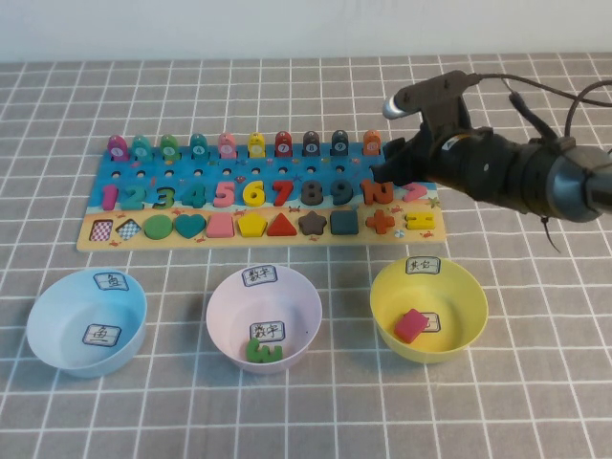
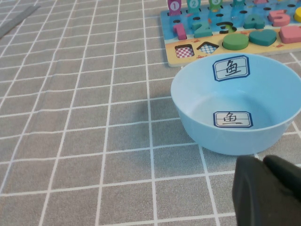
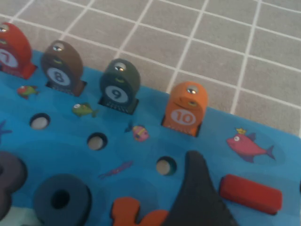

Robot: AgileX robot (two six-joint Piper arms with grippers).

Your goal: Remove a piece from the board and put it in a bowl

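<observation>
My right claw [image 1: 390, 164] hangs spread wide over the board's [image 1: 143, 236] far end, gripping nothing; the orange piece [image 3: 186, 109] stands just ahead; my left claw [image 2: 268, 193] waits beside the blue bowl [image 2: 235, 136], shut on nothing.

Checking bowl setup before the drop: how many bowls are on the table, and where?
3, in a row on the near side of the board: light blue bowl on the robot's left, pink bowl in the middle, yellow bowl on the right. None looks hidden.

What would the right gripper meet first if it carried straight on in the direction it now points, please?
Probably the orange fish piece marked 10, standing at the board's far edge; the open right gripper points at it from above, though depth is unclear.
</observation>
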